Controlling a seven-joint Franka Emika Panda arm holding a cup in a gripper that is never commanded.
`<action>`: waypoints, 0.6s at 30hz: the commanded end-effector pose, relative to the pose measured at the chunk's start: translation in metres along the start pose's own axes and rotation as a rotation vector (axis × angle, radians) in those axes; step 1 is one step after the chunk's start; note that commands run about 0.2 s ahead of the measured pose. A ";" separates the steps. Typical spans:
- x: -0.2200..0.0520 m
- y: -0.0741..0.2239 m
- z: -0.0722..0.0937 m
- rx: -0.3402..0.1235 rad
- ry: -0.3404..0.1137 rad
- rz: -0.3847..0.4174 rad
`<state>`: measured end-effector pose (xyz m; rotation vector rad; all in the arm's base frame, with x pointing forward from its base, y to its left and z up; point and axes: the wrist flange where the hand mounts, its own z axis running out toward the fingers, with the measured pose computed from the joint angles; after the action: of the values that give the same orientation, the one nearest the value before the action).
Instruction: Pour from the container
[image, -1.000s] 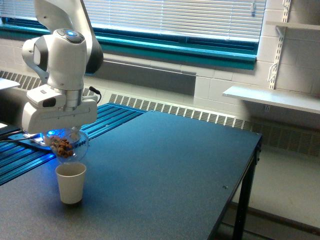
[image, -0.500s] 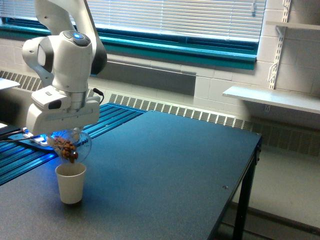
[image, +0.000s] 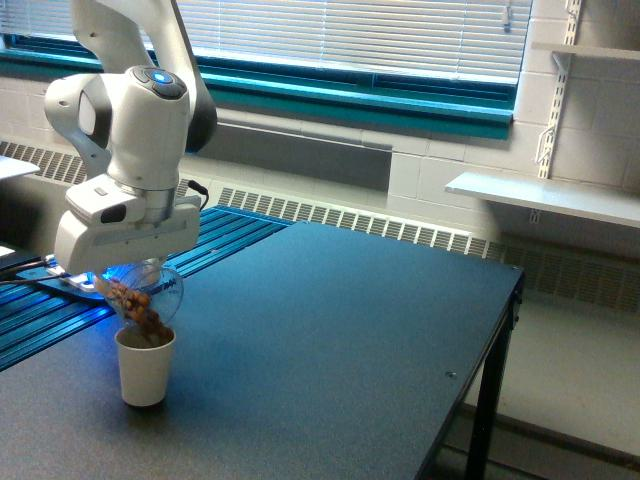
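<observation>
Standing near the table's (image: 330, 330) front-left corner, as the exterior view shows it, the white paper cup (image: 145, 366) is upright with its mouth open upward, placed so as to receive what falls from above; brown pieces (image: 143, 312) bridge the gap from the clear plastic cup (image: 150, 290) down into that mouth, so pouring appears to be under way. The clear plastic cup hangs directly above the paper cup, tipped with its rim low and toward the paper cup; this tilt lets the contents slide to the lip and drop by their own weight; some brown pieces remain inside the see-through wall, so the pour is judged incomplete. The gripper (image: 135, 270) carries the clear plastic cup from above; its fingers are hidden behind the hand housing and the cup wall, so their spacing cannot be told, though the cup is evidently supported there. Behind, the arm (image: 130, 120) rises toward the window blinds (image: 340, 35); the rest of the table bears nothing visible.
</observation>
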<state>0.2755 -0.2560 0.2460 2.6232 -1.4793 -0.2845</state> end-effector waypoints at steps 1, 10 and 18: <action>0.002 -0.004 -0.003 -0.005 -0.001 -0.025; 0.003 -0.002 -0.003 -0.003 -0.002 -0.021; 0.001 0.001 -0.002 0.000 -0.008 -0.020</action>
<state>0.2776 -0.2574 0.2478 2.6321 -1.4620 -0.2848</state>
